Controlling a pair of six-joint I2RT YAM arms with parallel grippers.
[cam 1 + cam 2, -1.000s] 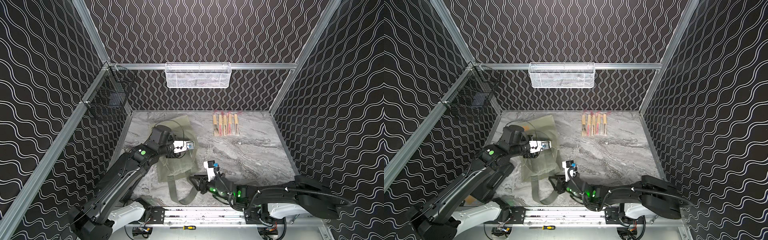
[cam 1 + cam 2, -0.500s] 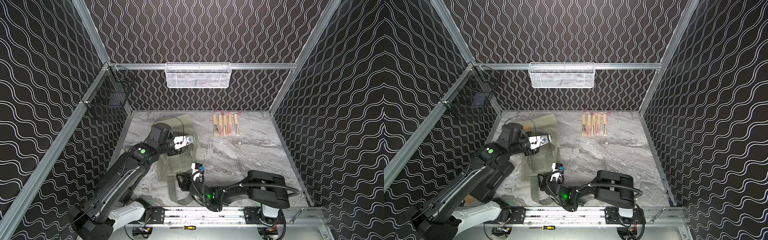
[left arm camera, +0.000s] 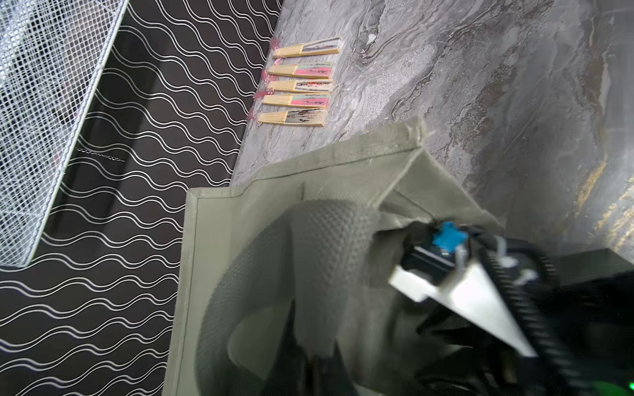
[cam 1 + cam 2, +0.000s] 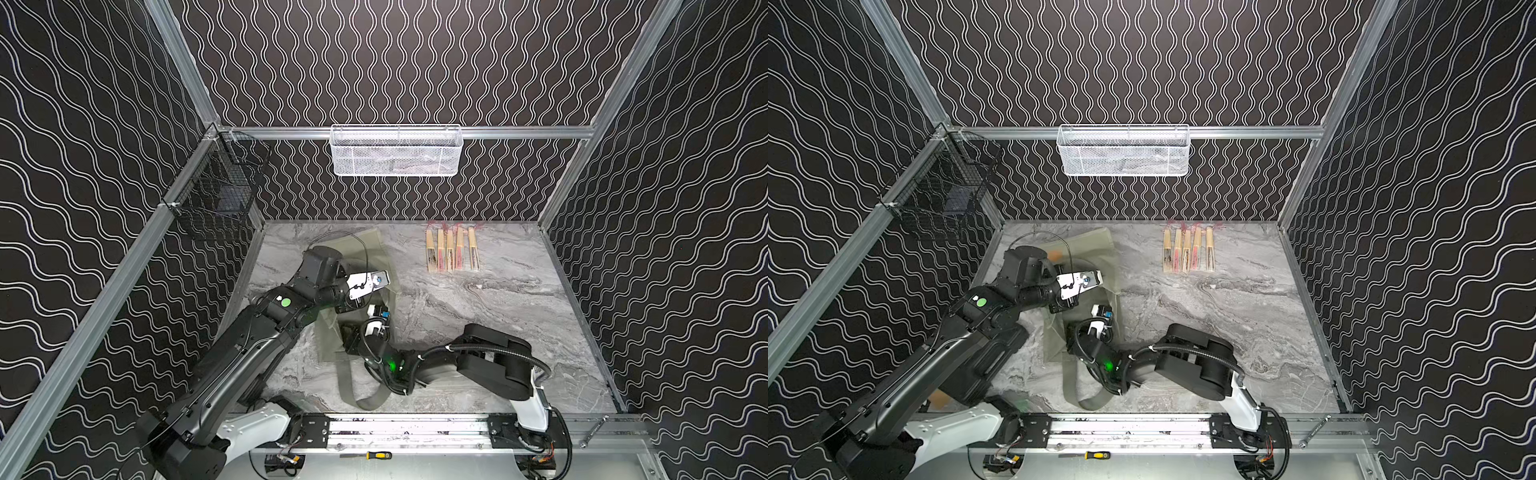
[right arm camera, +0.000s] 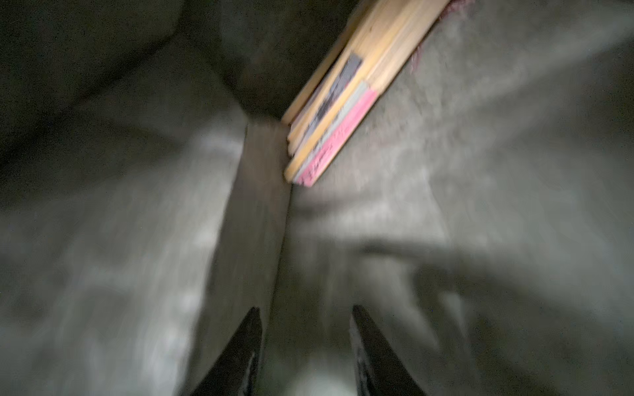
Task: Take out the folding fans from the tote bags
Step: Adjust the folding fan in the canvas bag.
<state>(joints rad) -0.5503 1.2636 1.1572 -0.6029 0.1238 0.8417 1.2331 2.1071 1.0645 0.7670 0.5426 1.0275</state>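
The grey-green tote bag (image 4: 376, 249) (image 4: 1096, 245) lies at the left of the marble table, and its mouth faces the front. My left gripper (image 3: 317, 367) is shut on one of the bag's straps and holds it lifted. In both top views its fingertips are hidden under the wrist. My right gripper (image 5: 305, 312) is open inside the bag (image 5: 137, 240) with nothing between its fingers. Two or three folding fans (image 5: 343, 113) lie stacked ahead of it against a fabric fold. Several more folding fans (image 4: 452, 251) (image 4: 1187, 251) (image 3: 298, 82) lie in a row by the back wall.
A white mesh basket (image 4: 395, 151) hangs on the back wall and a black wire basket (image 4: 216, 199) on the left wall. One of the bag's straps (image 4: 365, 399) trails toward the front rail, under the right arm. A screwdriver (image 4: 368, 455) lies in front of the rail.
My right arm has folded and swung left, and its gripper has gone from the open table into the bag's mouth. My left gripper has stayed shut on the bag and shifted slightly.
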